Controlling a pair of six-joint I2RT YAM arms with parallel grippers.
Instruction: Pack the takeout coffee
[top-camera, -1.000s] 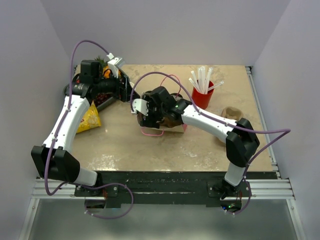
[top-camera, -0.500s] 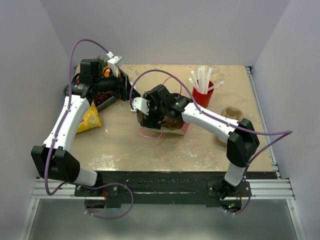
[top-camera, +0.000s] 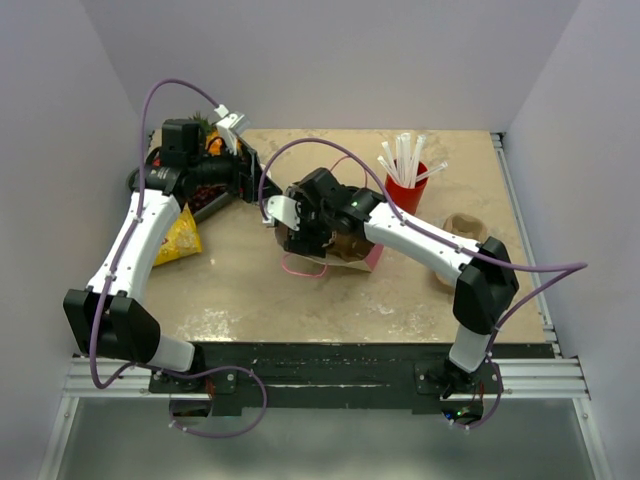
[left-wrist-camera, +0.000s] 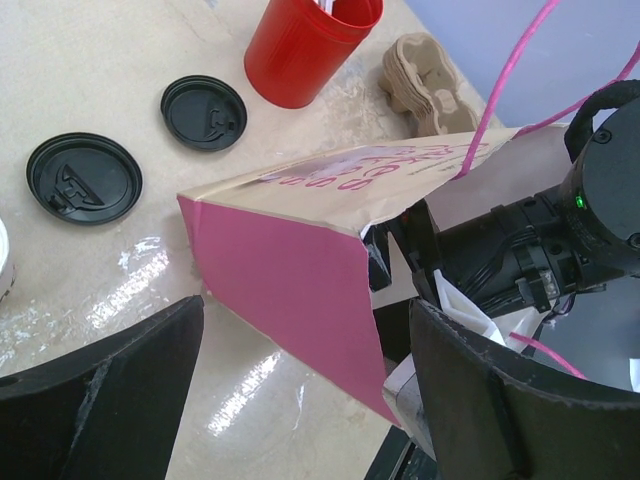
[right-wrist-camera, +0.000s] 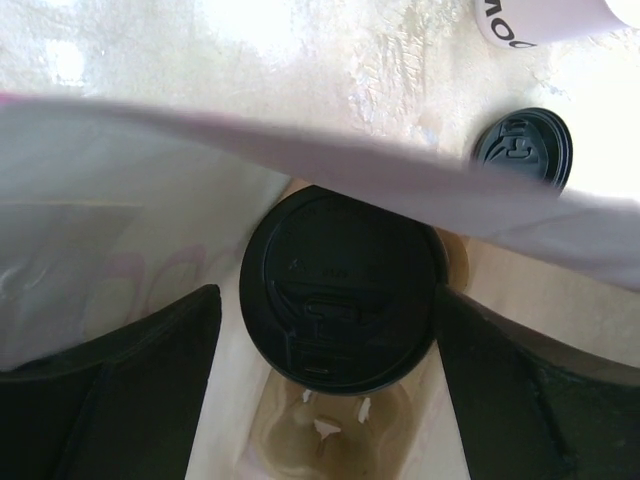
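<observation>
The takeout coffee, of which only the black lid (right-wrist-camera: 340, 290) shows, stands inside the pink-and-brown paper bag (top-camera: 352, 250) on a brown cardboard carrier (right-wrist-camera: 335, 440). My right gripper (right-wrist-camera: 330, 330) reaches down into the bag and is open. Its fingers (right-wrist-camera: 110, 390) straddle the lid, with a slim gap on the left and the right finger at the lid's edge. My left gripper (left-wrist-camera: 300, 400) is open at the back left, and the bag's pink side (left-wrist-camera: 290, 290) lies between its wide fingers, untouched. In the top view the right gripper (top-camera: 303, 232) hides the cup.
Two loose black lids (left-wrist-camera: 83, 178) (left-wrist-camera: 204, 99) lie on the table beside the bag. A red cup of white straws (top-camera: 405, 188) stands behind it, spare carriers (top-camera: 460, 230) to the right. A yellow snack bag (top-camera: 178, 240) and fruit (top-camera: 205, 150) sit at the left. Another white cup (right-wrist-camera: 540, 20) stands nearby.
The right wrist and the bag have shifted very slightly to the right. The left arm has not moved.
</observation>
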